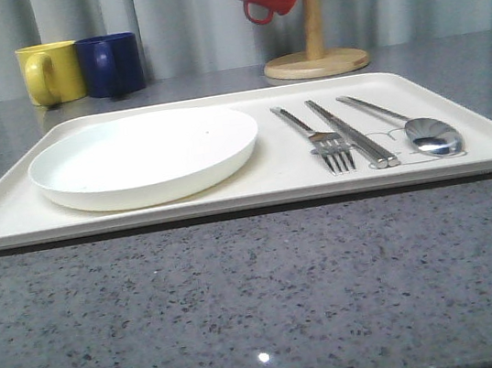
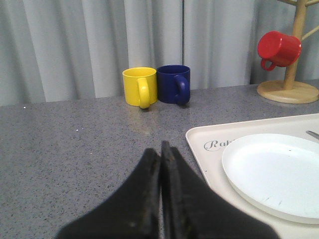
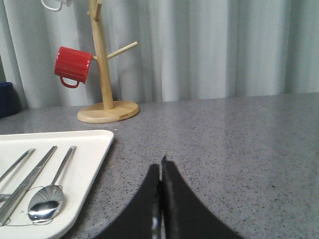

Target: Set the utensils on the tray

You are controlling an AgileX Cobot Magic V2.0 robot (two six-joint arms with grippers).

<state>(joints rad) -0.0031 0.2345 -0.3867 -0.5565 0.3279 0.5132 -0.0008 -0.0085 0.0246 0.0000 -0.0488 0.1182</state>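
Cream tray [image 1: 460, 129] in the front view already carries the white plate [image 1: 145, 156], fork [image 1: 318, 141], chopsticks [image 1: 355, 135] and spoon [image 1: 419, 130], so the task looks complete. Left wrist view: left gripper [image 2: 161, 149], fingers pressed together, empty, above bare tabletop [image 2: 75, 149]. Right wrist view: right gripper [image 3: 160, 167], likewise closed and empty, beside the tray.

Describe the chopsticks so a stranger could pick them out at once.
Find the cream tray on the grey table. To the right of its white plate lie three metal utensils side by side. The chopsticks are the middle one, between fork and spoon: two straight plain rods, without tines or bowl.
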